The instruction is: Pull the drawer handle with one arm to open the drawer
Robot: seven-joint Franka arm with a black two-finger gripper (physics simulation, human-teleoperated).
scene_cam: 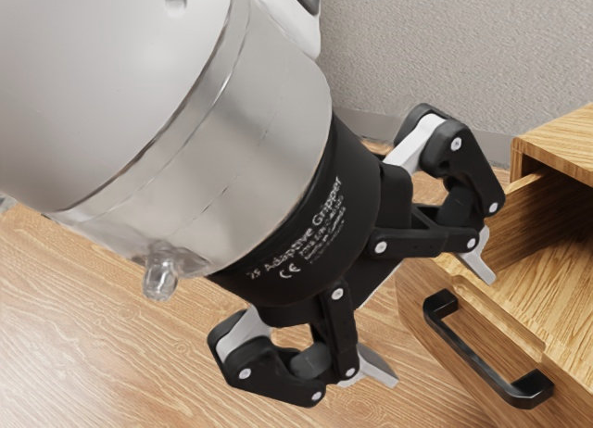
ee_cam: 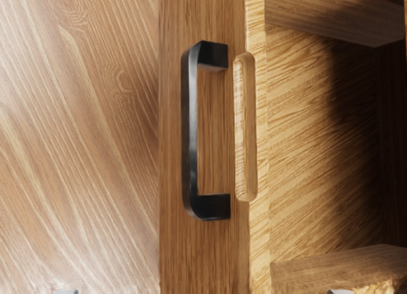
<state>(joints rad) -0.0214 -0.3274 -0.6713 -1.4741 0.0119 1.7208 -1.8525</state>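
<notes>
Jaws spread wide and holding nothing: the black two-finger gripper (scene_cam: 428,315) hangs on its silver arm with one finger toward the cabinet and the other toward the wooden floor (scene_cam: 93,354). Neither finger touches anything.

Just past the fingertips is the drawer handle (scene_cam: 486,354), a black bar fixed at both ends to the drawer front (scene_cam: 459,377). From the wrist view the handle (ee_cam: 189,128) sits squarely ahead of the hand, its bar running across the line between the fingers.

The drawer already stands some way out of the light oak cabinet (scene_cam: 556,145). Its open inside (ee_cam: 318,147) shows behind the front panel, in shadow.

This looks like the moment at the handle with no grasp made, though how far out the drawer must come cannot be told. To pull further, the hand would need to come down until the fingers straddle the bar, close on it, then draw straight away from the cabinet.
</notes>
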